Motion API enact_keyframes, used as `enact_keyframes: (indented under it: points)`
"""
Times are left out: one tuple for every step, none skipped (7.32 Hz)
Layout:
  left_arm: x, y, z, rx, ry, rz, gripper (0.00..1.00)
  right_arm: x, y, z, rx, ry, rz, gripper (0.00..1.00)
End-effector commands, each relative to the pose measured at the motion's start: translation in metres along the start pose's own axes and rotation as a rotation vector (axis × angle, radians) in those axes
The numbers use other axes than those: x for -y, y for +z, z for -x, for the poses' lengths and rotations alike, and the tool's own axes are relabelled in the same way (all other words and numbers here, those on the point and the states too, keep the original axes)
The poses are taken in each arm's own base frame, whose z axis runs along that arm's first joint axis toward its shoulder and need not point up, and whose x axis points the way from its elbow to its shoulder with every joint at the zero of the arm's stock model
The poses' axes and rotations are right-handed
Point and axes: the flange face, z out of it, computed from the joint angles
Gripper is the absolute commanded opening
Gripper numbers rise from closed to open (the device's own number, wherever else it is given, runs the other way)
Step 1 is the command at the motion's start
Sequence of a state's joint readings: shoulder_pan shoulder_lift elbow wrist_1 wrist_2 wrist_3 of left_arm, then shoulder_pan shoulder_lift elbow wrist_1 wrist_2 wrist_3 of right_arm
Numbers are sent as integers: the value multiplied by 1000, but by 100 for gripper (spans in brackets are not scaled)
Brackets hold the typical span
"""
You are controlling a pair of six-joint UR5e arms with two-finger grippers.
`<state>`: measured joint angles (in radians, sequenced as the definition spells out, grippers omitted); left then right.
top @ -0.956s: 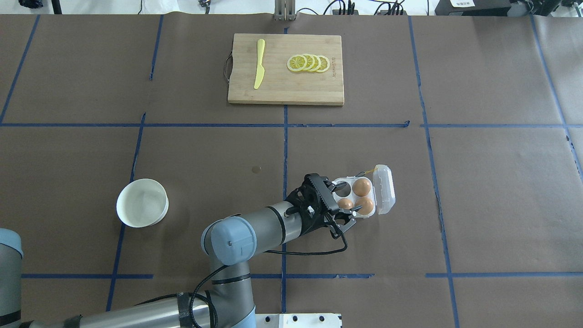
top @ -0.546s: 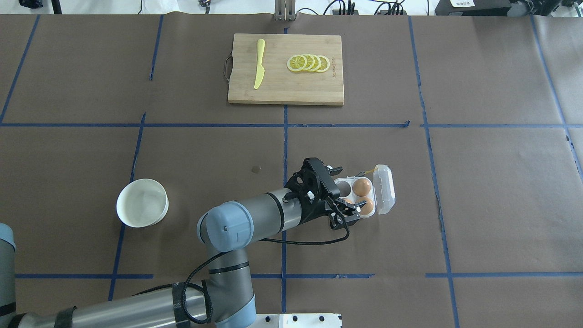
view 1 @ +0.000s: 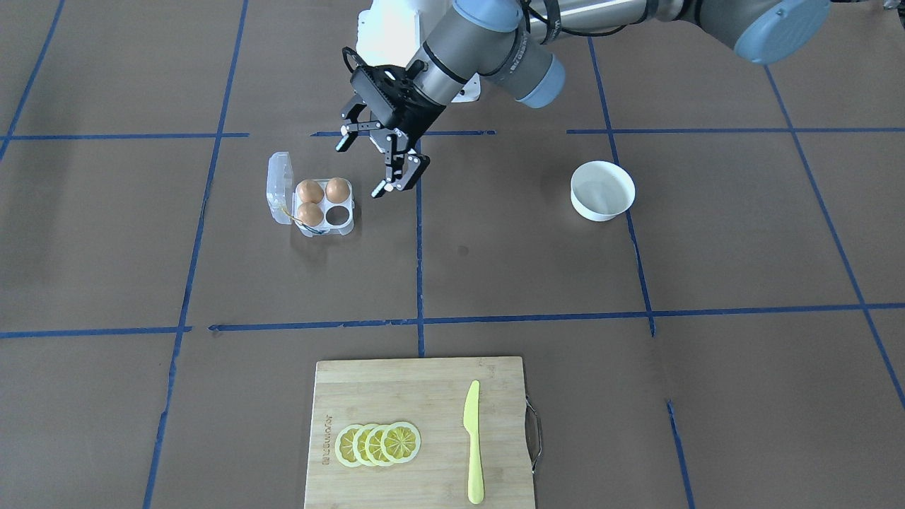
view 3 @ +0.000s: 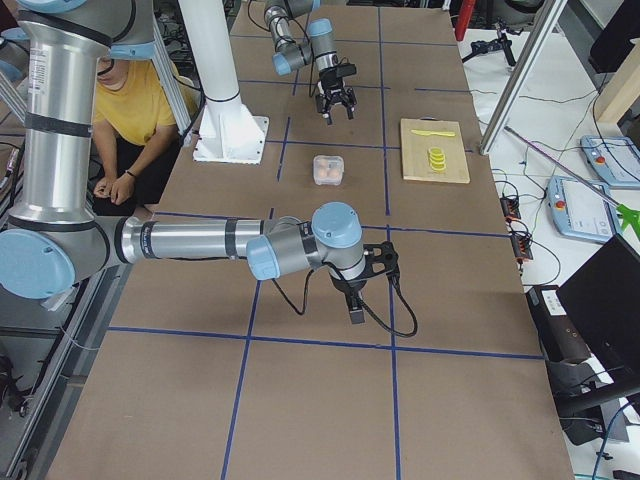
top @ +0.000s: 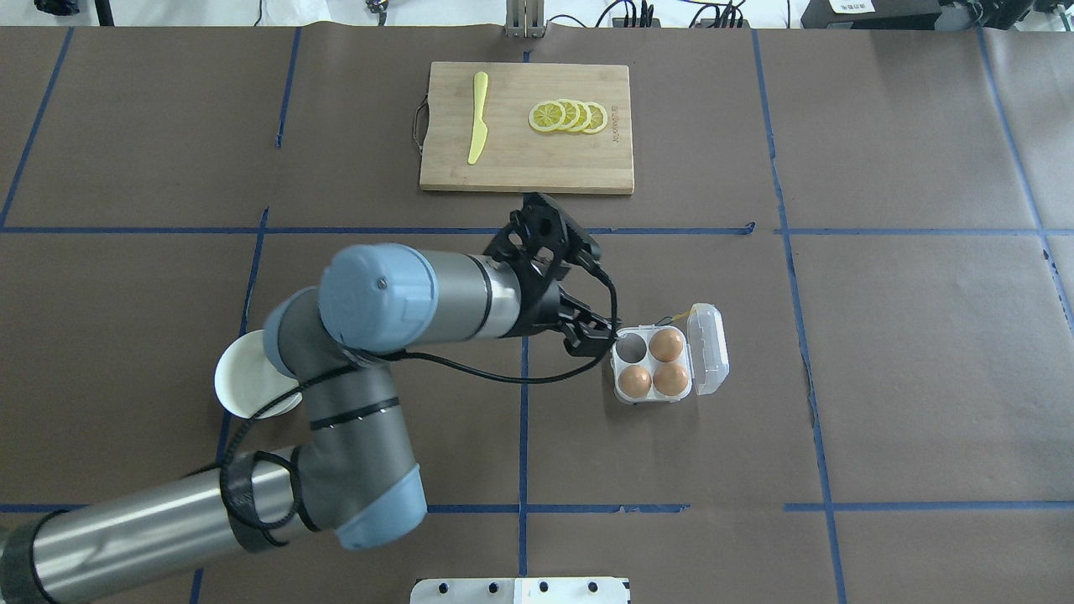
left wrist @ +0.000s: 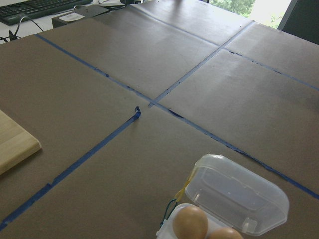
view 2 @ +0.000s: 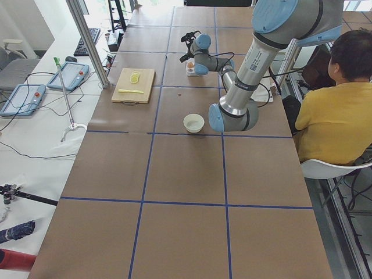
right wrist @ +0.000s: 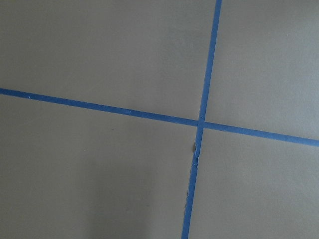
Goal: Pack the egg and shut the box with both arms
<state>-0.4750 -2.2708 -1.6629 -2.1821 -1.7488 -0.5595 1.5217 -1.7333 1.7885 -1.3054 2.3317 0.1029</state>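
Observation:
The clear egg box [top: 621, 394] lies open right of the table's middle, its lid [top: 709, 348] folded out to the right. Three brown eggs fill its cells [top: 668, 344] [top: 635, 382] [top: 671, 379]; the far-left cell [top: 633, 346] is empty. The box also shows in the front view [view 1: 345, 225] and the left wrist view [left wrist: 239, 196]. My left gripper [view 1: 362, 170] [top: 594, 334] hangs open and empty above the table, just left of the box. My right gripper [view 3: 355, 305] shows only in the exterior right view, far from the box; it hangs open and empty.
A white bowl [top: 239, 382] sits at the left, partly under my left arm's elbow. A wooden cutting board [top: 527, 164] at the far middle holds a yellow knife [top: 478, 117] and lemon slices [top: 569, 116]. Blue tape lines cross the brown table.
My left gripper has lifted off the box's near-left cell and drawn back to the box's far left. The arm's elbow has swung up over the bowl. All three eggs stay in the box.

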Motion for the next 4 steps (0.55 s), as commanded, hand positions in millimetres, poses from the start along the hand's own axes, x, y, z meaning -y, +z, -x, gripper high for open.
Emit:
enact_keyframes:
  points:
    - [-10,-89,111,147,-116,153,100,0,0,0,0,0,0,100]
    - [4,-145,170,236,-189,167,100,0,1,-1,0,1,1,100]
    - [3,-180,218,302,-219,209,100,0,1,-1,0,1,1,100]
    - [-32,-215,268,386,-247,262,100,-1,2,-2,0,3,3,100]
